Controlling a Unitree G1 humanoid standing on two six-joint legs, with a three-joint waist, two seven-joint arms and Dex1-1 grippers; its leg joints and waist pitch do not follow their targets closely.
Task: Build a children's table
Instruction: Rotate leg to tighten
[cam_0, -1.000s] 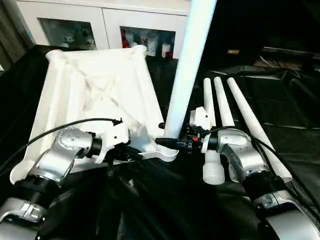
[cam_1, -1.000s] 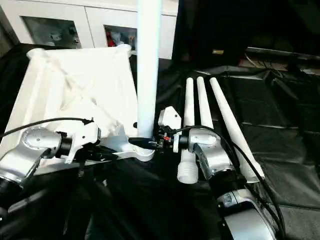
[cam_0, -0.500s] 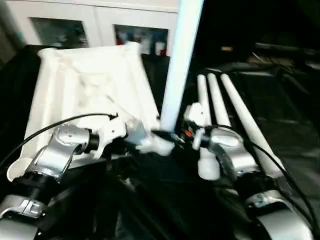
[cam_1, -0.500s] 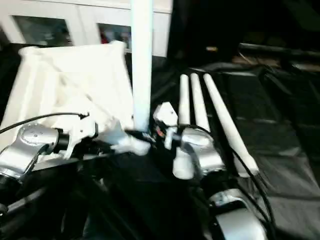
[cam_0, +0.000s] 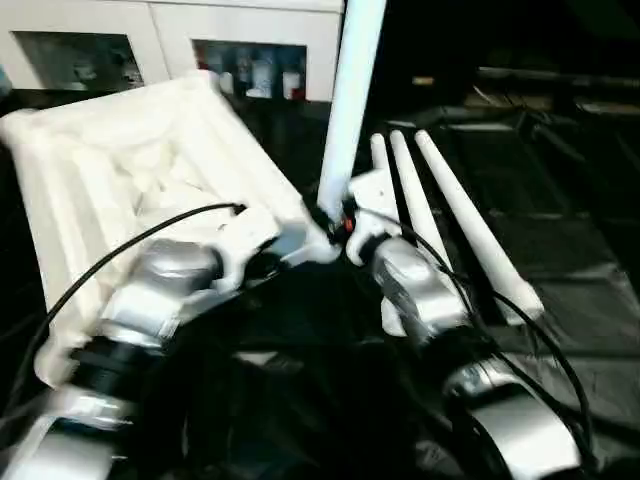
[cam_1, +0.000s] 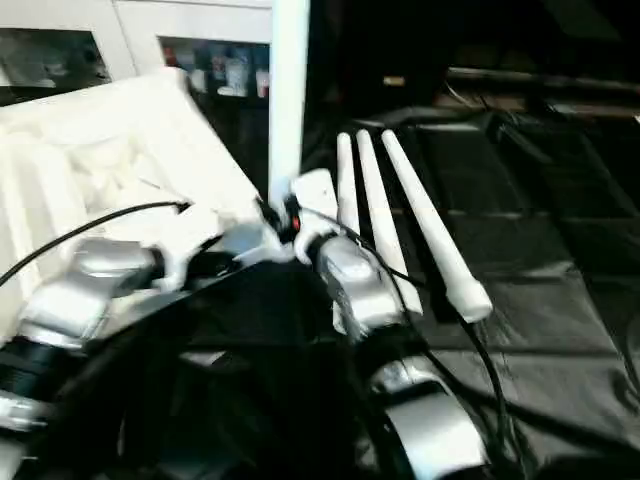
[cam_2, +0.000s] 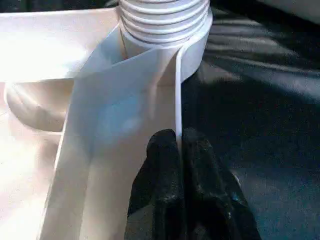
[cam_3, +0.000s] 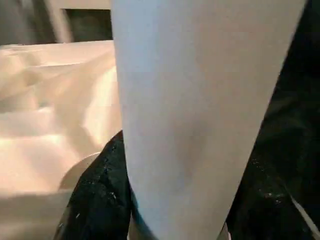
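Note:
The children's table's white top (cam_0: 130, 170) lies underside up on the left, tilted, with its rimmed ribs showing. One white leg (cam_0: 352, 90) stands upright in the near corner socket, its threaded end (cam_2: 165, 20) seated there. My right gripper (cam_0: 335, 222) is closed around that leg's base, a black finger (cam_3: 100, 195) on each side of the leg (cam_3: 200, 100). My left gripper (cam_0: 285, 255) is shut on a thin rib (cam_2: 178, 90) of the top's rim, right beside the socket.
Three loose white legs (cam_0: 470, 230) lie side by side on the black cloth (cam_0: 560, 220) to the right of my right arm. A white cabinet with glass doors (cam_0: 150, 40) stands behind the table top.
The camera has shifted. Both grippers, still holding, have gone forward, and the top's near corner with the upright leg has swung away from me, towards the loose legs.

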